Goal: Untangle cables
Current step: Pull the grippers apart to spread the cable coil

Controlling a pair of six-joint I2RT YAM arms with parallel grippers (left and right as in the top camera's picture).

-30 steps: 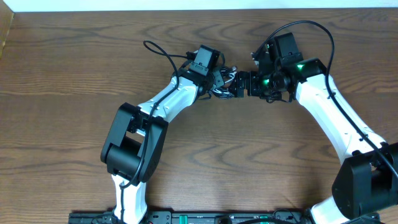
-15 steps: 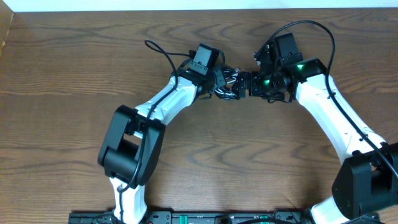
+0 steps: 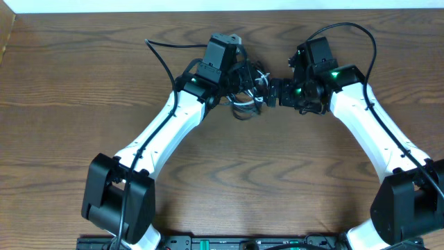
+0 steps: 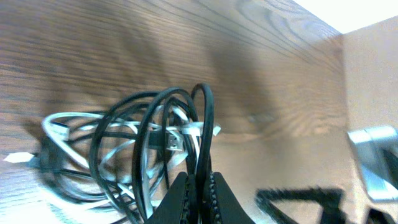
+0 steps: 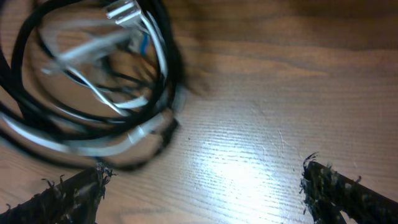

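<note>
Just beneath the tangle, seen from the left wrist, I am pinching one black loop (image 4: 203, 118) between the pressed-together fingers of the left gripper (image 4: 199, 196). The rest of the cables (image 4: 124, 155) are hanging off that single strand and, I judge, loosening under their own weight. A white cord (image 4: 68, 118) is threading through the black coils, all bunched over the table (image 4: 93, 37). Right of the tangle, the right gripper (image 5: 204, 171) is hovering low with its fingers spread wide and gripping nothing. I judge it is standing ready for taking a second strand and drawing it away.
</note>
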